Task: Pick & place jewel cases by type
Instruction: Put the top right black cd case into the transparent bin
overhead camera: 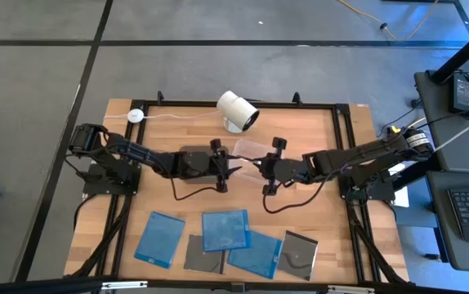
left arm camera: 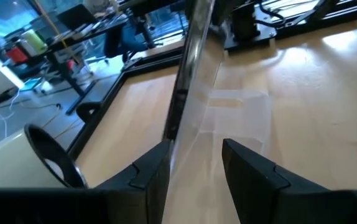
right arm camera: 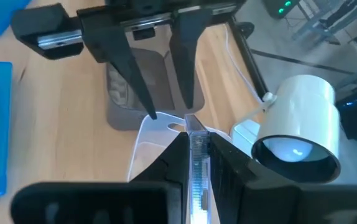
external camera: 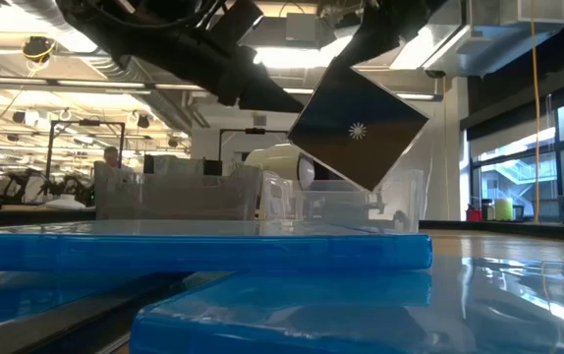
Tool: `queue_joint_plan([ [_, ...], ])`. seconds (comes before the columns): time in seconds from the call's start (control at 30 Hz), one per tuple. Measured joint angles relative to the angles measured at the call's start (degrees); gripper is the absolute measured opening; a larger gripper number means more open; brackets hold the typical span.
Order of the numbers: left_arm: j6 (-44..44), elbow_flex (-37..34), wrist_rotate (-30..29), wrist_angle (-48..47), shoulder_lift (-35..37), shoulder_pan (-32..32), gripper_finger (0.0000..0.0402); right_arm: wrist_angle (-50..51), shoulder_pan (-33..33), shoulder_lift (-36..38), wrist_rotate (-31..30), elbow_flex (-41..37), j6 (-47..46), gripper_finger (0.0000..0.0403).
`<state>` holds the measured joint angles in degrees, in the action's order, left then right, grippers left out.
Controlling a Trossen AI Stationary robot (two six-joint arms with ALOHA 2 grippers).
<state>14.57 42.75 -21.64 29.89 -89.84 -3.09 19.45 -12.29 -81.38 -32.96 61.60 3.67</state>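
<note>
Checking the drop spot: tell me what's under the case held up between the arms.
Under the held case, pinched by the right pincer with the left pincer alongside, stands a clear tub. Its contents cannot be made out; the white lamp is beside.

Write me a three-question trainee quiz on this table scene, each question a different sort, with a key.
1. True or false: the right gripper is shut on the lifted dark jewel case.
2. Multiple choice: the white lamp stands at (A) the table's far edge, (B) among the blue cases, (C) on the floor.
3. Fill in: in the high view, the jewel cases lying flat on the table are three blue cases and ___ dark cases.

Key: 1 true. 2 A. 3 two.
</note>
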Motion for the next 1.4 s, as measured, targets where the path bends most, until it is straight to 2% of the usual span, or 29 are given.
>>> queue_joint_plan([
  [0.33,-0.3,0.2,0.2,-0.4,0.0,2.5,0.0143,-2.4,-0.1,0.0,0.9,0.0,5.1,0.005],
  [0.57,1.2,0.2,3.7,-0.5,0.0,3.0,0.0139,-3.2,-0.1,0.0,1.2,0.0,5.9,0.005],
  [1.1,1.7,0.2,4.3,-0.9,0.0,2.8,0.0046,-2.9,-0.1,0.0,1.8,0.0,5.6,0.005],
  [1.4,8.1,0.2,3.7,-0.5,0.0,2.8,0.0044,-2.9,-0.1,0.0,1.7,0.0,5.5,0.0069],
])
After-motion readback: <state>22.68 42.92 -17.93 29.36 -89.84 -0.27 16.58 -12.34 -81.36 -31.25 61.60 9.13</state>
